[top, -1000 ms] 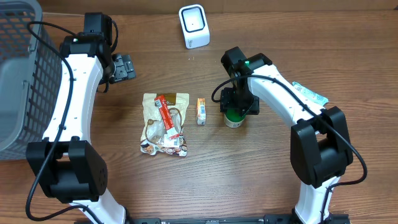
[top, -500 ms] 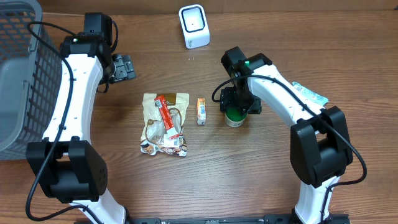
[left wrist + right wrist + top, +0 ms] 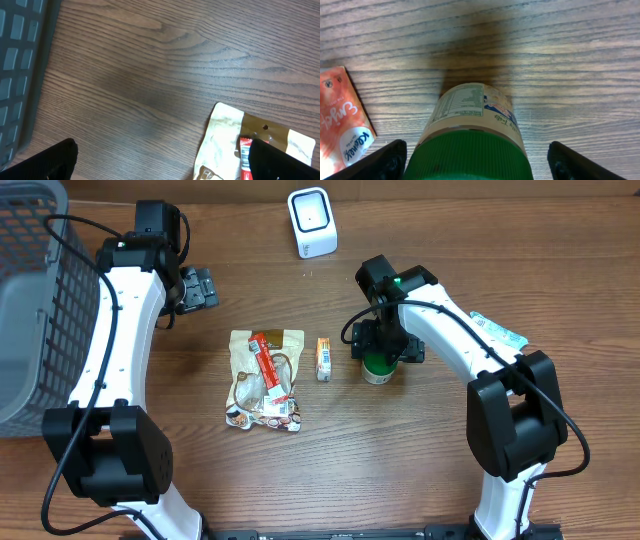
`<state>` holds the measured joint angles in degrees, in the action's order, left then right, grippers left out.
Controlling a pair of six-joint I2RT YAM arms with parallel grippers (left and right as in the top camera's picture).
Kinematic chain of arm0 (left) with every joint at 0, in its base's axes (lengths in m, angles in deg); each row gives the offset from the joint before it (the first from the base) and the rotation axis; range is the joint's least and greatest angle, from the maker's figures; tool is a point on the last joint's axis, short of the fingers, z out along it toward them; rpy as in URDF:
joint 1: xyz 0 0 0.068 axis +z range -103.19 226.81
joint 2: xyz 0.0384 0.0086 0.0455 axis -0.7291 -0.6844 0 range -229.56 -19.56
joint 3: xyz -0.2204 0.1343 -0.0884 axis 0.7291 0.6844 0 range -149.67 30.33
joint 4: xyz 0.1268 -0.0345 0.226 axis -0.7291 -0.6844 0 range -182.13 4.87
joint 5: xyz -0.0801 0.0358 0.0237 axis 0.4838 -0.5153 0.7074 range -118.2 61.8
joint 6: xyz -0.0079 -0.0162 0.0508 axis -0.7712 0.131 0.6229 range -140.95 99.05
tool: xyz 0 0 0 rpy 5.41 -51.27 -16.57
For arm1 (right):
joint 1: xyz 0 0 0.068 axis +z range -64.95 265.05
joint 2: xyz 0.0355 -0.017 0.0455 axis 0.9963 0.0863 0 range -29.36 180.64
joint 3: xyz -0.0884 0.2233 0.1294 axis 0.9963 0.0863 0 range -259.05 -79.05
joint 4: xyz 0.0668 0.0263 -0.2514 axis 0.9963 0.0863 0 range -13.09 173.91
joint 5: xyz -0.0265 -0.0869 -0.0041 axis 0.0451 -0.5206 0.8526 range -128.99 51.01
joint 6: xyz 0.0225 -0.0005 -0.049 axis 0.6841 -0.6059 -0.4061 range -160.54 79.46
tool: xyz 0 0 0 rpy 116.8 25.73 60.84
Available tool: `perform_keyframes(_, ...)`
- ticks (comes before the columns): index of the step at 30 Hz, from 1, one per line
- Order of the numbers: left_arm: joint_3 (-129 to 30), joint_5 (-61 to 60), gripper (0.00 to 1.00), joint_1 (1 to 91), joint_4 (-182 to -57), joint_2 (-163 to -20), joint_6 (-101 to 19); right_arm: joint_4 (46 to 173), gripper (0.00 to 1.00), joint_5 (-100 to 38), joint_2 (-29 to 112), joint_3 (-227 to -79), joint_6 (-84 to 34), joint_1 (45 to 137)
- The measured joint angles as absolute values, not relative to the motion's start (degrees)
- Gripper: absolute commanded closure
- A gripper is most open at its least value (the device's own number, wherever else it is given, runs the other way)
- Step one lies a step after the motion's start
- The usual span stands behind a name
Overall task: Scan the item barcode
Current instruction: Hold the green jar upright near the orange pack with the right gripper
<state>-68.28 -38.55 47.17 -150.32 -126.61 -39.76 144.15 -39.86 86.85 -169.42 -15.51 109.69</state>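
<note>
Print is present, but no word reads clearly.
The green-lidded jar [image 3: 472, 125] carries a label with a table of fine print and a red and blue logo beside it, both too small to read. The orange packet [image 3: 342, 117] has white curly lettering, seen upside down, which I cannot make out. On the pouch [image 3: 220, 135], the red strip [image 3: 243, 150] shows only blurred marks.

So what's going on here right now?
The right gripper hangs over the green-lidded jar, jaws open either side of its lid, not clamped. The left gripper is open and empty, near the basket. A snack pouch and a small packet lie on the table. Nothing is at the scanner yet.
</note>
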Motion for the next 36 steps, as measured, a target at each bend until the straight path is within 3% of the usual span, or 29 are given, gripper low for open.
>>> perform_keyframes(36,-68.3,-38.55,0.0,47.17,-150.32,-126.61,-39.76,144.48,0.09,-40.99,86.85,-169.4,-11.35,110.59)
